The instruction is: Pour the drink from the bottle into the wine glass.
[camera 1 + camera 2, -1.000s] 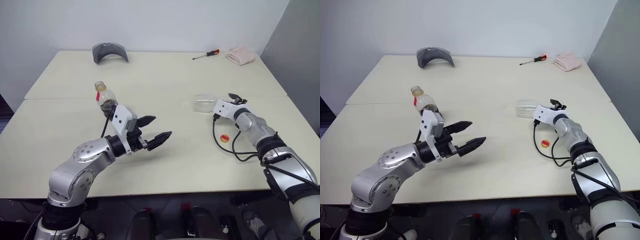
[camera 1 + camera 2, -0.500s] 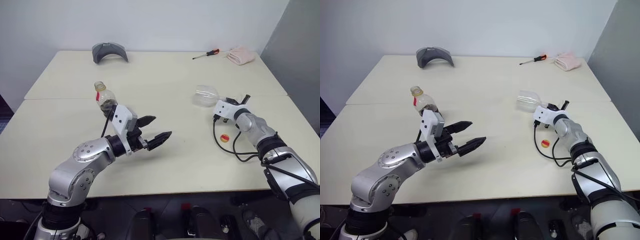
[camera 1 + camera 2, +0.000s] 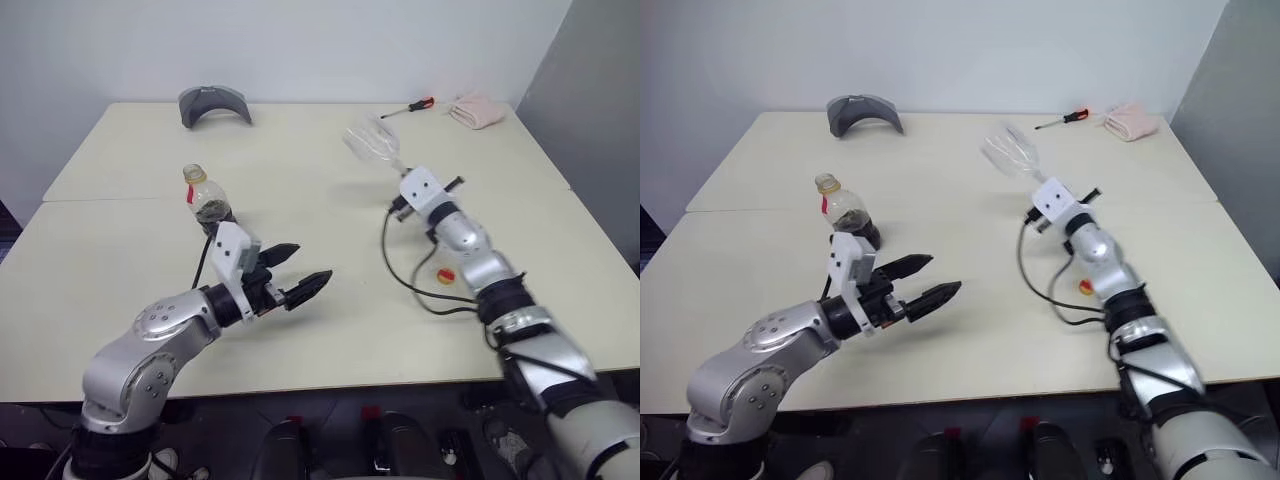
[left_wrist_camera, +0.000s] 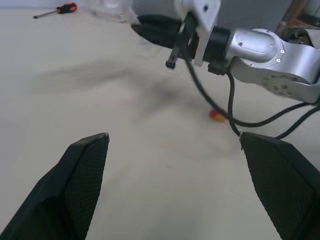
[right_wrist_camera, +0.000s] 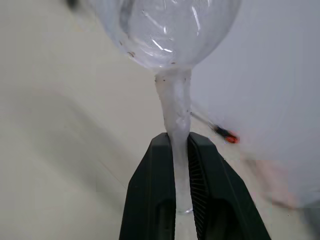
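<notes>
Since one second ago, wine glass [image 3: 374, 141] has gone from lying on its side on the table [image 3: 330, 330] right of centre to being lifted clear of the surface and carried toward the table's middle; right arm has swung left with it. Left arm is much where it was.

Far left rear of table: grey curved object [image 3: 212, 101], resting on the surface.

Left side: bottle [image 3: 203, 196] stands upright on the table, cap off its mouth, red strip at the neck, the drink [image 3: 854, 223], dark brown, filling only the lower part. Left gripper [image 3: 292, 272] hovers just in front of the bottle, apart from it, fingers spread wide and holding nothing; the left wrist view shows the two fingertips [image 4: 85, 172] well apart over bare table.

Centre right: right gripper [image 5: 176, 170] is clamped on the glass's thin stem, fingers closed against it from both sides. Glass is tilted, bowl raised toward the rear left, empty as far as can be seen. Foot is hidden behind the gripper.

Right of centre: small yellow cap [image 3: 445, 274] with red on it lies on the table under the right forearm, beside a black cable.

Rear right: screwdriver [image 3: 410, 107] with red handle, and a pink folded cloth [image 3: 475, 109] near the corner, well apart from the glass.
</notes>
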{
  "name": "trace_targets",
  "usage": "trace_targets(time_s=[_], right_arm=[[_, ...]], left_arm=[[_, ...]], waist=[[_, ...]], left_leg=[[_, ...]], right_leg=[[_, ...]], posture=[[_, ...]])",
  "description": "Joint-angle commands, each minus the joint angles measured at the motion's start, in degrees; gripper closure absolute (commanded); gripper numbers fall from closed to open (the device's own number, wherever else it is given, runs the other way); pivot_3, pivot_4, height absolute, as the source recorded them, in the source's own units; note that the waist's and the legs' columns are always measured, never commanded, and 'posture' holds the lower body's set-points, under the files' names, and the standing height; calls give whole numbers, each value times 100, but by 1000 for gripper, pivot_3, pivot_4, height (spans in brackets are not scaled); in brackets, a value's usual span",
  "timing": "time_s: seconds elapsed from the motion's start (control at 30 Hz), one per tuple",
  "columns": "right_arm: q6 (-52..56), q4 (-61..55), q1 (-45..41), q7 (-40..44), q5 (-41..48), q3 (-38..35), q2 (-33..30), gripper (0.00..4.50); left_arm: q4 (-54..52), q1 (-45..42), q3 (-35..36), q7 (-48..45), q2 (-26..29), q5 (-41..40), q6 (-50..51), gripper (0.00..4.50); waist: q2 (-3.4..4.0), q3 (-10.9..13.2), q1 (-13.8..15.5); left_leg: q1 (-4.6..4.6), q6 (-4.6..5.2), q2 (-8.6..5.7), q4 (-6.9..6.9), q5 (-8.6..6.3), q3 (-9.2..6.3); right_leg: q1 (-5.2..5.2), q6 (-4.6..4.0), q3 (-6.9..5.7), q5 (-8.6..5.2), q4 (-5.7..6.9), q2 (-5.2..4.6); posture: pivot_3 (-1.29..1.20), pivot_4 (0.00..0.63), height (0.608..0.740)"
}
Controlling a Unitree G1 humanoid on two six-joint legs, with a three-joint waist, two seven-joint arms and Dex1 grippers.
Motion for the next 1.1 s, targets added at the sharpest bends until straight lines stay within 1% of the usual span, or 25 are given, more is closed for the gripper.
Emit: trace_targets(time_s=[0.03,0.13,0.27,0.37,0.53,0.67,0.77,0.93,1.1], right_arm=[[1026,-1010,233,492,1375,-588,691,4369],[1509,-1369,384,601,1729,-665,1079,4369],[1593,-1227,414,563,1874,-641,1487,4369],[1319,-838,323,500,1827,-638,1761,4369],[872,-232,205,459,1775,-702,1962,4369],[438,423,220,200,1504,-647,1916,4369],[369,614,314,-20,1223,-527,1772,4369],[562,288,583,-81,927,-375,1468,4369],[902,-283,883,-10,770,-257,1198,4369]], left_arm=[[-423,156,280,264,-64,-282,78,0],[-509,227,335,411,-81,-360,110,0],[-654,330,375,537,-76,-463,147,0],[-697,407,456,629,-67,-506,128,0],[-795,571,552,753,-54,-615,93,0],[-919,732,583,869,-108,-656,58,0],[-924,745,616,906,-100,-680,45,0],[-842,744,675,869,-35,-683,2,0],[-791,690,648,854,-15,-652,-17,0]], waist=[[0,0,27],[3,2,83],[4,2,94],[4,2,70],[4,3,31],[3,2,31],[3,2,36],[3,1,54],[3,1,67]], left_leg=[[-2,0,-1,1,0,-2],[-4,5,-7,6,-3,-8],[-3,33,-13,8,-15,-8],[-2,34,-6,6,-16,-11],[-2,34,-5,4,-15,-12],[-3,33,-9,4,-15,-10],[0,34,-8,4,-15,-12],[7,40,-8,5,-12,-18],[13,48,-10,6,-7,-21]], right_leg=[[0,0,-3,0,0,-3],[5,0,-12,1,0,-10],[7,0,-11,8,-2,-10],[4,-4,-11,9,1,-3],[2,-9,-10,9,2,0],[2,-9,-8,8,-2,-2],[4,-9,-10,8,0,-2],[12,-3,-15,8,3,-3],[23,9,-16,8,0,-4]], posture=[[0,150,740],[0,150,740],[0,150,740],[0,150,740],[0,150,740],[0,150,740],[0,150,740],[0,150,740],[0,150,740]])
